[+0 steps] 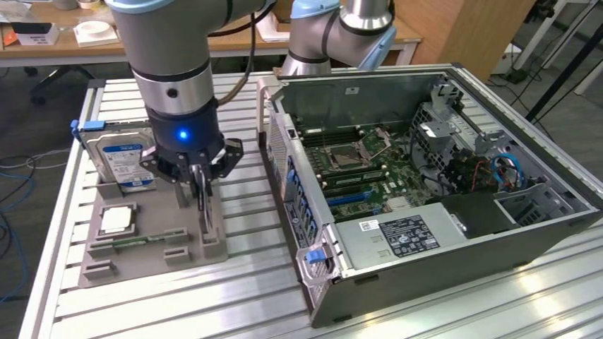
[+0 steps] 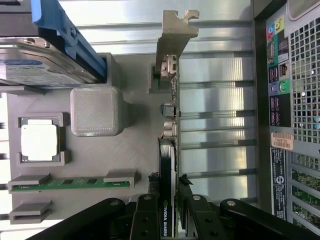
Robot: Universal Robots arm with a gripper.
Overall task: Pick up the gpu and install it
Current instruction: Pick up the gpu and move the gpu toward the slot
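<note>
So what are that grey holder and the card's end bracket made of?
Holder: looks like matte grey plastic, probably 3D-printed, going by the fine ridged lines on its block. Bracket on the gpu: seems to be bare sheet metal, thin, bent and stamped, with a dull silver sheen.

1. Thin green gpu point(image 1: 205, 212) with a black cooler, standing on edge: in the exterior view its upper edge is hidden behind the black end effector point(image 1: 200, 176).
2. In the wrist view one end of the gpu point(image 2: 169, 145) is cut off by the picture's edge, between the end effector's point(image 2: 170, 178) fingers.
3. Blue-labelled silver hard drive point(image 2: 40, 70): partly cut off at the wrist picture's edge.
4. Open grey metal computer case point(image 2: 295, 100): cut off beyond its port panel.
5. White label on the silver power supply point(image 1: 407, 236): print too small to read.
6. Grey robot arm point(image 1: 169, 63): cut off at the exterior view's top edge.
</note>
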